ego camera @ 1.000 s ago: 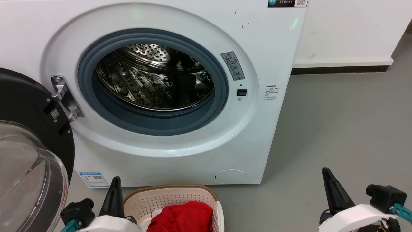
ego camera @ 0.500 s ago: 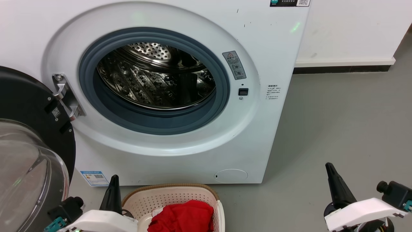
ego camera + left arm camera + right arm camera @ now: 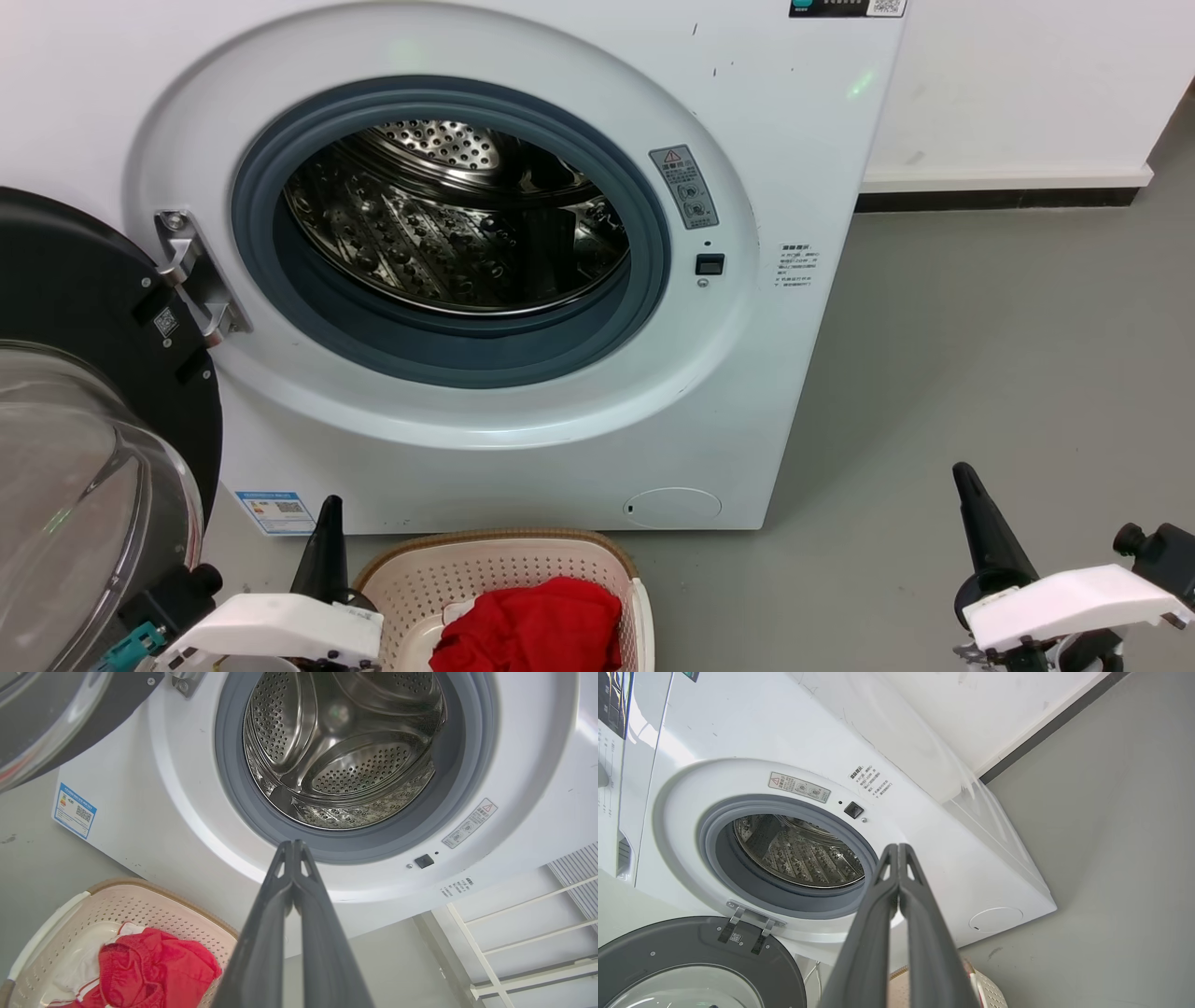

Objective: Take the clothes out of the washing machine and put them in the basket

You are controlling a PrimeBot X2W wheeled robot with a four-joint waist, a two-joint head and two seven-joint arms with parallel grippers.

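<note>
my left end effector [image 3: 330,509] and right end effector [image 3: 964,476] are both pinched narrow, holding nothing. the red garment [image 3: 532,621] lies in the cream basket [image 3: 495,539], just right of my left end effector and well left of the right one. farther off, the washing machine [image 3: 794,140] stands with its door [image 3: 84,299] open and its drum [image 3: 448,224] looking bare, so i judge the job done.

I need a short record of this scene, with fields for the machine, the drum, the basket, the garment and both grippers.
washing machine: door open, on the left
drum: no garment seen inside
basket: on the floor before the machine
red garment: lying in the basket
left gripper: shut, empty, beside the basket
right gripper: shut, empty, over the floor
</note>
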